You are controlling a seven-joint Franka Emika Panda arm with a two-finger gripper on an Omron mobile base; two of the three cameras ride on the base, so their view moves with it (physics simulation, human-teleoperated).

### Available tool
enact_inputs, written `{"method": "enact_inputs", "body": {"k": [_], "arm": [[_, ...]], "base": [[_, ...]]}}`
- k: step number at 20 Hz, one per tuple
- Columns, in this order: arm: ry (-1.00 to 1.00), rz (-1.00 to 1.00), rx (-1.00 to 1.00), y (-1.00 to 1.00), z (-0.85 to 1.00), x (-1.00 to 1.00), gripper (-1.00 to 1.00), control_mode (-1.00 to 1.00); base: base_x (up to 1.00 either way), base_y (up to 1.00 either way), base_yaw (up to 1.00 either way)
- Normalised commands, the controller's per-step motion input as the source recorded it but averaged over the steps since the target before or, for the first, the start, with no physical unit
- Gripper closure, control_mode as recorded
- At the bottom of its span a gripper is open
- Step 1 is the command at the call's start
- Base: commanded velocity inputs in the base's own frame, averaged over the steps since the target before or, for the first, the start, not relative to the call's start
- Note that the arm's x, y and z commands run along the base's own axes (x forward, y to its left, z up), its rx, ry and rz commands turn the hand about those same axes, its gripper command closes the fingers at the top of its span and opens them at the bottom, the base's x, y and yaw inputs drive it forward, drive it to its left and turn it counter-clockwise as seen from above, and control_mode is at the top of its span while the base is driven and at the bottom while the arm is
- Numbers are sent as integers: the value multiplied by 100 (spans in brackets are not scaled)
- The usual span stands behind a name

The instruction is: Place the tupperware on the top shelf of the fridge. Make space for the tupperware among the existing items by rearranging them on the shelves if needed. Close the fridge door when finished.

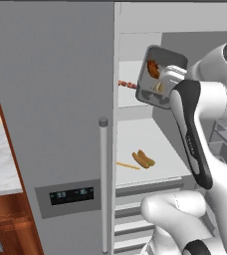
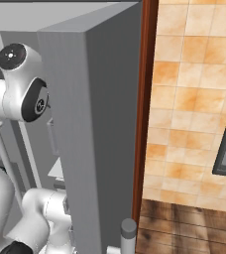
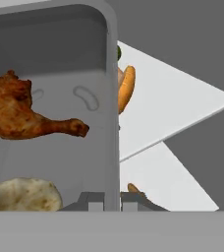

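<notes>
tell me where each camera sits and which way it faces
Left base view: behind the arm's left, facing the open fridge; the arm holds the tupperware up there.
Right base view: behind its right, facing the fridge door; arm at left.
Hand view: on the hand, along the tool, shut on the tupperware wall.
Left base and hand views share the tupperware.

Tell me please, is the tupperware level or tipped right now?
Roughly level: the tupperware is held at the fridge, its open side with the chicken leg facing up.
</notes>
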Motion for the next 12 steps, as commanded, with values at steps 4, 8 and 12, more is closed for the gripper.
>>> {"method": "enact_inputs", "body": {"k": [4, 8, 12], "arm": [[-9, 0, 0, -7, 0, 41, 100, -100], [-4, 0, 0, -2, -1, 48, 100, -100], [-1, 0, -1, -1, -8, 56, 100, -100]], "base": [[0, 0, 0], [0, 0, 0], [0, 0, 0]]}}
